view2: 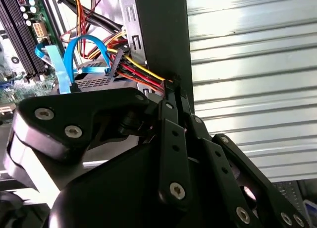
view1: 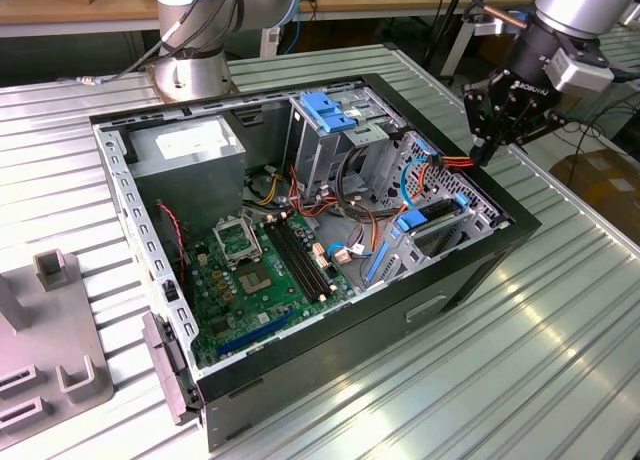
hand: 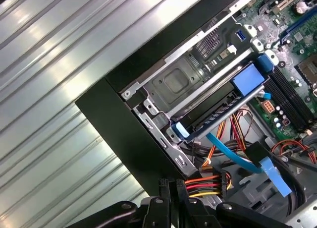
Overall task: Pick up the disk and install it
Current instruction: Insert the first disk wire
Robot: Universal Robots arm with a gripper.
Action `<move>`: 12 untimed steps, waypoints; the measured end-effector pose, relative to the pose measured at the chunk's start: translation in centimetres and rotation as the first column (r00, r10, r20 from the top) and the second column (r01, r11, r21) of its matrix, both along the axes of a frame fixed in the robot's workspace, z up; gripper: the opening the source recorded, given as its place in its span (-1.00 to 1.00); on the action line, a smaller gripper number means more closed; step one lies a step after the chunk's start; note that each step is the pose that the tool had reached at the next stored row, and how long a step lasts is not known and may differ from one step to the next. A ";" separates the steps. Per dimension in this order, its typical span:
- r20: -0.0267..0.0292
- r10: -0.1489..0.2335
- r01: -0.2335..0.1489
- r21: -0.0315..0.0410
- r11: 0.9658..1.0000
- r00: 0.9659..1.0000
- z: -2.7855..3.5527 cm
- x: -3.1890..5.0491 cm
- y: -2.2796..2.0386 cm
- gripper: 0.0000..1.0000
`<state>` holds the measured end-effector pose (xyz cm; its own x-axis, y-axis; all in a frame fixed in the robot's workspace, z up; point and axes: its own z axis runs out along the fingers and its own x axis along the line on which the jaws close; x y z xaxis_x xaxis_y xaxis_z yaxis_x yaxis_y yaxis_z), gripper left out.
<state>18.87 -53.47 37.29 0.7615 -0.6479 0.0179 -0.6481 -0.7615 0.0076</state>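
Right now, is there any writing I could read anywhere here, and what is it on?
White lettering on the gripper: reads "ROBOTIQ".
White label on the power-supply box: blurred, unreadable.
Print on the motherboard: too small to read.

Gripper [view1: 487, 152]: black, mounted on a silver-grey arm [view1: 580, 5].
Computer case [view1: 470, 270]: black outer shell, bare grey metal inside.
Motherboard [view1: 260, 280]: green, with black memory slots.
Drive cage latch [view1: 328, 112]: bright blue.
Disk [hand: 218, 114]: dark face, blue rails, seen in the first wrist view.
Power cable bundle [view2: 138, 72]: red, yellow, orange, black strands.
Data cable [view2: 74, 57]: light blue, flat.
Power-supply box [view1: 190, 150]: grey, white label.
Table [view1: 560, 350]: silver, ribbed in parallel stripes.
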 end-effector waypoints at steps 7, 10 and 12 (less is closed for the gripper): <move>0.000 -0.075 0.075 0.000 0.997 0.997 -0.02 -0.77 0.01 -0.68; 0.000 -0.075 0.075 0.000 0.997 0.997 -0.03 -1.45 0.00 -0.68; 0.000 -0.097 0.097 0.000 0.995 0.995 -0.04 -1.48 0.00 -0.68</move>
<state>17.39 -53.47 37.25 0.6947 -0.7190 0.0181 -0.7192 -0.6947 0.0078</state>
